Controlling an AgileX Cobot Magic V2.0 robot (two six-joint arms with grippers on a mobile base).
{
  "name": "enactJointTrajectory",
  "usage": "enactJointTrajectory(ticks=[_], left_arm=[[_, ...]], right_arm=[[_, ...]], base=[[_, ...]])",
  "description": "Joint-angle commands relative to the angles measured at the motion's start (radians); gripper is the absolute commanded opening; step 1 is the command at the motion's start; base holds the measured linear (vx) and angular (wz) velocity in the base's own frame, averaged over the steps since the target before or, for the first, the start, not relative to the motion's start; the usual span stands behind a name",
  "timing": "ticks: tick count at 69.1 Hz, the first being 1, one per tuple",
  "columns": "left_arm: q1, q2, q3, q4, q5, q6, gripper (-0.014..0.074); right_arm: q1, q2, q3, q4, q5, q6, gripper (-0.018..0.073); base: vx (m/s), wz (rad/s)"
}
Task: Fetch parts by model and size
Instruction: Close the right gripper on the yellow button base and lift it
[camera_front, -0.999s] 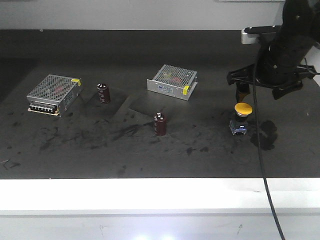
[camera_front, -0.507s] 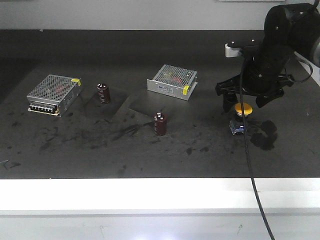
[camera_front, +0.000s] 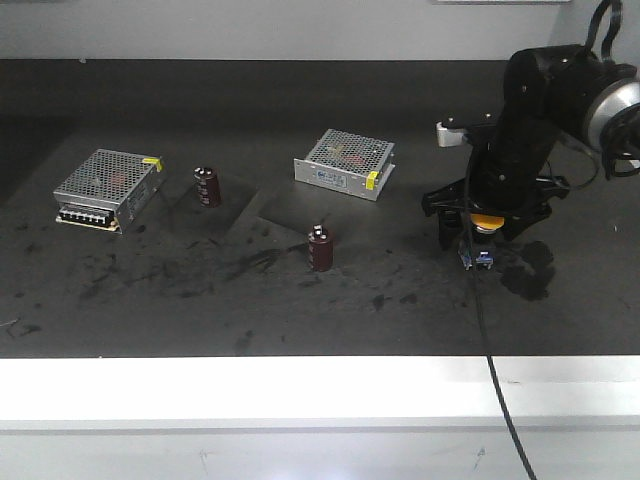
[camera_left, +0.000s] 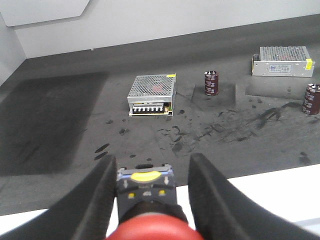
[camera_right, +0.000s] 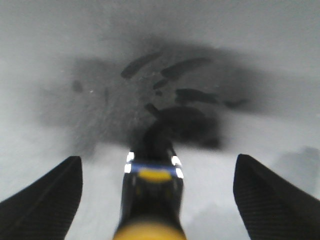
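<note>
In the left wrist view, a red-capped push-button switch (camera_left: 155, 227) with a dark base and a yellow-marked contact block sits between the fingers of my left gripper (camera_left: 152, 161). The gripper is shut on it, above the table's white front edge. The left arm does not show in the front view. The yellow-capped switch (camera_front: 488, 219) stands on the dark table at the right. My right gripper (camera_front: 483, 233) is lowered over it, open. In the right wrist view its fingers stand wide on either side of the yellow switch (camera_right: 152, 200), apart from it.
Two silver mesh-topped boxes (camera_front: 108, 187) (camera_front: 345, 163) and two maroon capacitors (camera_front: 207, 186) (camera_front: 321, 247) stand on the table's left and middle. A dark stain (camera_front: 530, 268) lies right of the yellow switch. The white front edge (camera_front: 300, 390) runs along the near side.
My right arm has come down and to the left, from above and behind the yellow switch to straddling it. The switch itself has stayed in place.
</note>
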Motion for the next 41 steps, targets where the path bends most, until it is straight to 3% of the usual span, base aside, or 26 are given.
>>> enactJointTrajectory(ticks=[1, 10, 17, 25, 37, 41], left_arm=[[-0.005, 0.016, -0.019, 0.001, -0.072, -0.003, -0.0006], [-0.005, 0.016, -0.019, 0.001, -0.072, -0.003, -0.0006], [-0.005, 0.016, -0.019, 0.001, -0.072, -0.003, -0.0006], [-0.005, 0.016, -0.019, 0.001, -0.07, -0.003, -0.0006], [-0.005, 0.016, -0.019, 0.001, -0.068, -0.003, -0.0006], [-0.005, 0.016, -0.019, 0.001, -0.068, -0.003, -0.0006]], right_arm=[[-0.003, -0.048, -0.026, -0.002, 0.045, -0.007, 0.0578], [-0.003, -0.049, -0.026, 0.006, 0.045, -0.007, 0.0557], [-0.003, -0.049, -0.026, 0.033, 0.045, -0.007, 0.0486], [-0.003, -0.052, -0.026, 0.049, 0.045, -0.007, 0.0333], [-0.003, -0.087, -0.026, 0.013, 0.045, -0.008, 0.0015], [-0.003, -0.098, -0.026, -0.008, 0.045, -0.008, -0.0015]], base=[[0.0, 0.0], [0.0, 0.0], [0.0, 0.0], [0.0, 0.0], [0.0, 0.0], [0.0, 0.0]])
